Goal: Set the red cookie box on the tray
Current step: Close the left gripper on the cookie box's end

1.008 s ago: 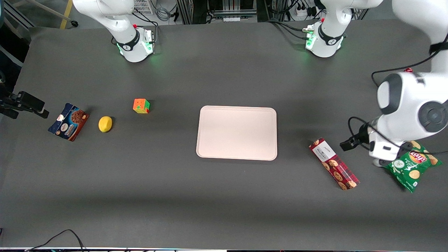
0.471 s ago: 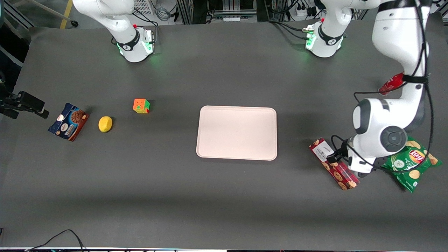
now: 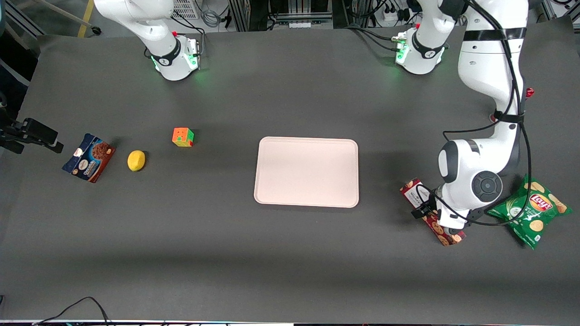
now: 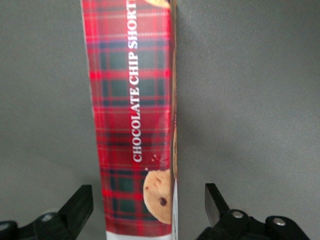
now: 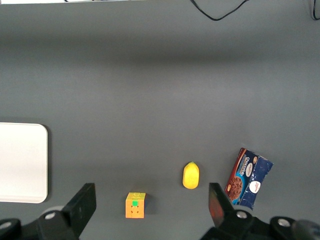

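The red cookie box (image 3: 414,192) lies flat on the dark table toward the working arm's end, apart from the pale pink tray (image 3: 306,172). Only its white-label end and its nearer tip show in the front view, because the left arm's wrist (image 3: 453,213) hangs over its middle. In the left wrist view my gripper (image 4: 147,200) is open and straddles the plaid box (image 4: 132,125). One black finger (image 4: 82,202) stands on each long side with a gap to the carton. The tray holds nothing.
A green chips bag (image 3: 530,210) lies beside the box, farther toward the working arm's end. Toward the parked arm's end sit a colour cube (image 3: 182,136), a lemon (image 3: 136,160) and a dark blue cookie packet (image 3: 88,157).
The left arm has swung from above the chips bag toward the tray side and come down over the red cookie box. The box itself has not moved.
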{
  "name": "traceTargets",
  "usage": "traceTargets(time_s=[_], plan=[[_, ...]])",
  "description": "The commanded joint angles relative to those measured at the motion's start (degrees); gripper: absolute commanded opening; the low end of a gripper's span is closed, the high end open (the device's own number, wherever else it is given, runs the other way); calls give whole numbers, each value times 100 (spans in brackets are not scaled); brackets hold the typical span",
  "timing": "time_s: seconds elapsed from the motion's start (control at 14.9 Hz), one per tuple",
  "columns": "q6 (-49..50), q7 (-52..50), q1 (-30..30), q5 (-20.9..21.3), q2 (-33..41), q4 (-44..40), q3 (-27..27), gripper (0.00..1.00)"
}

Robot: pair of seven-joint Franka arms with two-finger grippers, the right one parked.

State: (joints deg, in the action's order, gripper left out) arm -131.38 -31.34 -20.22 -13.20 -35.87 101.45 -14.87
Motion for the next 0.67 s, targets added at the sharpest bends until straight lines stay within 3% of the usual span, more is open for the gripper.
traceTargets(time_s=[0.0,0.27,0.47,0.61], plan=[[-1,365,-211,-165,-8,-55,-306,97],[25,645,-211,-182,-8,-73,-367,62],[86,980,-219,-463,1,-73,-429,38],[139,998,-272,-481,27,-81,-438,31]])
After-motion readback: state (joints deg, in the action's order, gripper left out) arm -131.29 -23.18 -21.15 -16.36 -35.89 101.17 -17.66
